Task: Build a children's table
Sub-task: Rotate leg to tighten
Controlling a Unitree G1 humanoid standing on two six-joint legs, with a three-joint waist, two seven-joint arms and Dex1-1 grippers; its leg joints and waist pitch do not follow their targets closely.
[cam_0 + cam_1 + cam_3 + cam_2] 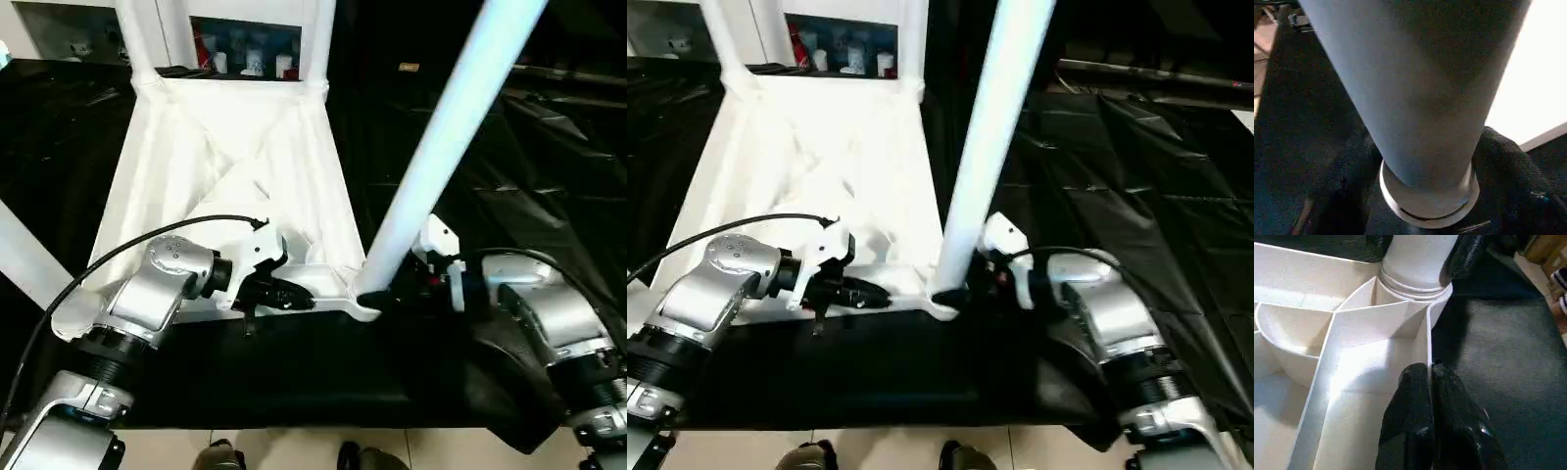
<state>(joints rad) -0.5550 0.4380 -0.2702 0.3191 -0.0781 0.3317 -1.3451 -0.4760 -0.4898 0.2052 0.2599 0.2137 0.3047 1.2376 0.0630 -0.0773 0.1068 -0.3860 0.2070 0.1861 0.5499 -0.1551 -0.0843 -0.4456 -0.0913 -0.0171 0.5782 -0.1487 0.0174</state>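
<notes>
Field notes, left to right

Far left: one white leg [24,259] runs off the picture's edge at a slant, its socket end hidden behind the left arm

Left gripper [284,294]: jaws closed, black fingers [1422,431] pinching the near rim wall of the overturned children's table [245,157]. The thin wall is between them; it looks like a grasp on the rim

Centre: the table lies underside up on black sheeting [294,372], ribs showing. Two far legs [142,34] stand up out of the far corner sockets

Right of centre: the near right leg [431,147] rises steeply from the near right corner socket [1415,289]. Its ringed end sits in the socket mouth; I cannot tell if it is fully home

Right gripper [397,284]: at the base of that leg, jaws set wide with a finger on each side of the tube, seemingly clasping it

Step in hand, as I judge it: seating the last corner leg. Next move likely calls for a firm downward push or twist along the leg's axis while the left arm steadies the rim, keeping the leg square to the socket so it does not bind
</notes>
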